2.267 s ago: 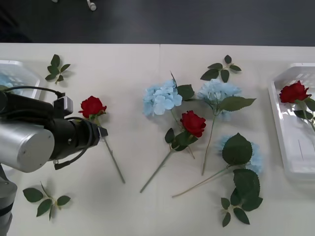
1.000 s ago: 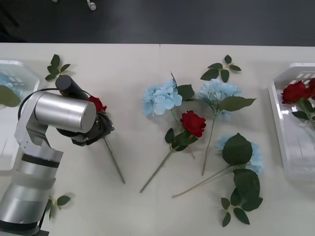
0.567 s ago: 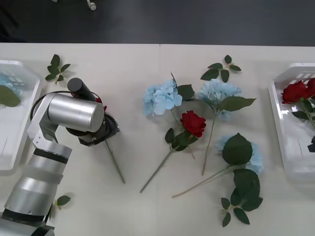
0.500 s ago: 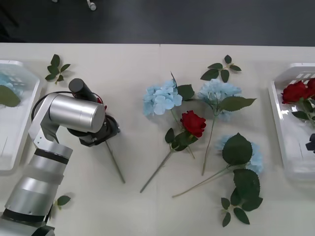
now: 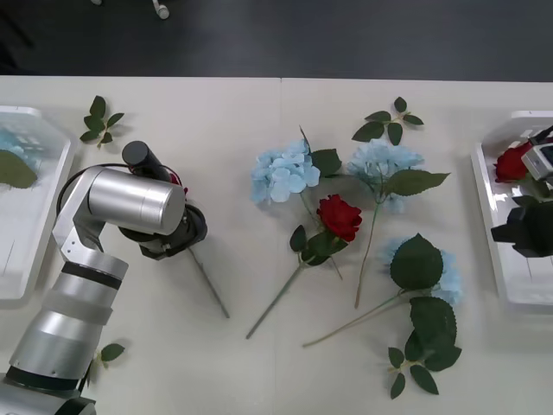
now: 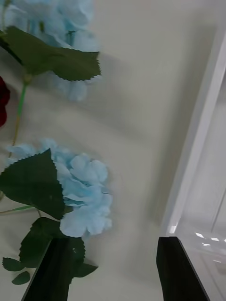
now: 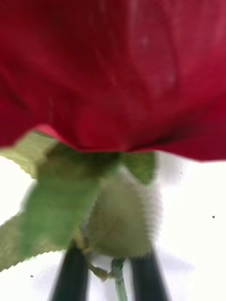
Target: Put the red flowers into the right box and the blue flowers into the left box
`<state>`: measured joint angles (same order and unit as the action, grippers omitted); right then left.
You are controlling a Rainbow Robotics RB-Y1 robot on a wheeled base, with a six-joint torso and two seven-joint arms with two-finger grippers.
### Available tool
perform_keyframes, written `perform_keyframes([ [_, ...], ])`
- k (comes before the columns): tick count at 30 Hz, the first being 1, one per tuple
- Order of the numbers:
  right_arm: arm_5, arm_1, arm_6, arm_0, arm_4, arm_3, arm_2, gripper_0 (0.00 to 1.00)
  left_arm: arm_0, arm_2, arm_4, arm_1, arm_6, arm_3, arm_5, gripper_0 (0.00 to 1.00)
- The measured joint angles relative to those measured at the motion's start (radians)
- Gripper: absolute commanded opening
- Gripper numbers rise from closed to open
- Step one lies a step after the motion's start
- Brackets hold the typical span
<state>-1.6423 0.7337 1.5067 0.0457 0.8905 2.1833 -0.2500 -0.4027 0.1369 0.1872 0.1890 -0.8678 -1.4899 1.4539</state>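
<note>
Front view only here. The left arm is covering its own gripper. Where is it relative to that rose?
Observer: In the left wrist view, the left gripper is right at the red rose, just below the green base of the bloom. The stem runs down into it.
Operator: Right gripper open?
Observer: Yes, the right gripper is open and holds nothing.
Operator: What's in front of it?
Observer: Bare table, between the rim of the right box and a blue hydrangea lying beside a large leaf.
</note>
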Motion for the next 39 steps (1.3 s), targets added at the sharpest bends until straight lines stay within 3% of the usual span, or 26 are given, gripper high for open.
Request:
perform_keyframes([
  [5,0.056,0.001,-0.018,0.0,0.005,0.074,0.075,0.52,-0.004,0.0,0.015,0.0,0.0,0.001,-0.004,0.0],
  [10,0.223,0.062,-0.131,0.0,0.005,0.12,0.231,0.52,-0.002,0.0,0.025,0.002,0.0,-0.028,0.001,0.0],
  [20,0.686,0.331,-0.166,-0.004,0.006,0.155,0.459,0.52,0.132,0.0,0.084,0.072,0.0,-0.438,0.077,0.0],
  [24,0.906,0.41,-0.166,-0.048,-0.069,0.156,0.512,0.52,0.172,0.0,0.151,0.101,-0.008,-0.564,0.078,0.0],
  [31,1.117,0.501,-0.166,-0.123,-0.171,0.156,0.562,0.52,0.23,-0.018,0.289,0.114,-0.272,-0.756,0.078,0.0],
  [39,1.263,0.514,-0.166,-0.049,-0.216,0.139,0.655,0.52,0.238,-0.081,0.538,0.114,-0.525,-0.847,0.068,0.0],
])
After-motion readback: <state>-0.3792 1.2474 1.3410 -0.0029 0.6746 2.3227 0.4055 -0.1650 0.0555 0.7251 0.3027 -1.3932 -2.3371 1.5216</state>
